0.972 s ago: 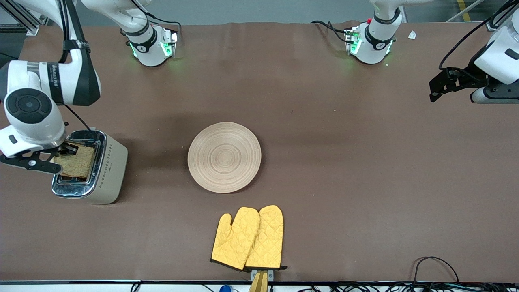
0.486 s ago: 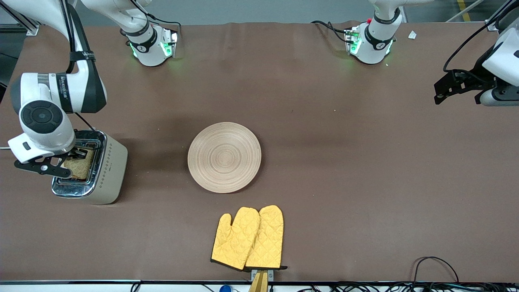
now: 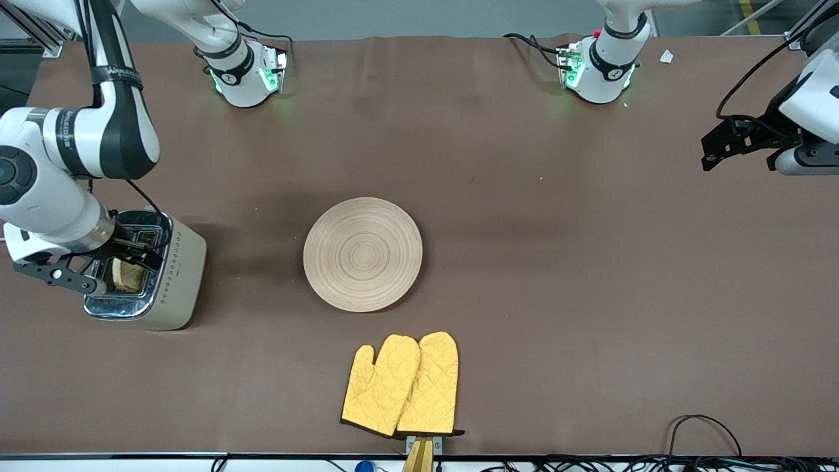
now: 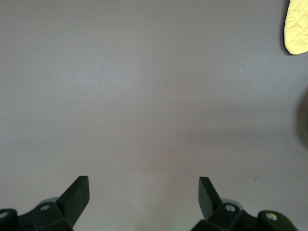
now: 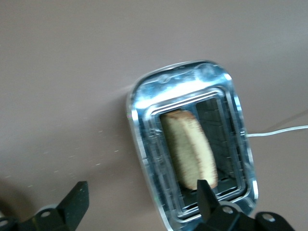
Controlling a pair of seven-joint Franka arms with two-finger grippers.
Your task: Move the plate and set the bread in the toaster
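The toaster [image 3: 154,275] stands at the right arm's end of the tabletop [image 3: 557,275], its chrome top facing up. The bread [image 3: 128,276] sits in one of its slots, standing on edge with its upper crust showing above the chrome rim; in the right wrist view the slice [image 5: 190,156] leans a little inside the slot, and a white cord [image 5: 276,131] runs off from the toaster's [image 5: 144,134] side

The right pincer [image 3: 111,262] hangs just over the toaster's top with its jaws spread wide and nothing between them; one black finger [image 5: 74,202] shows over bare tabletop and the other over the toaster's rim, neither touching the bread

The plate [image 3: 362,254] lies flat near the middle of the tabletop, well apart from the toaster, with nothing on it. A pair of yellow oven mitts [image 3: 401,385] lies nearer to the front camera than the plate, close to the tabletop's edge and overlapping each other

The left arm waits at its own end of the tabletop. The left pincer [image 3: 721,144] is up in the air over bare tabletop, its jaws wide apart and empty; its wrist view shows the two fingers [image 4: 77,195] over plain brown surface, with the tip of one mitt [image 4: 297,26] at the corner
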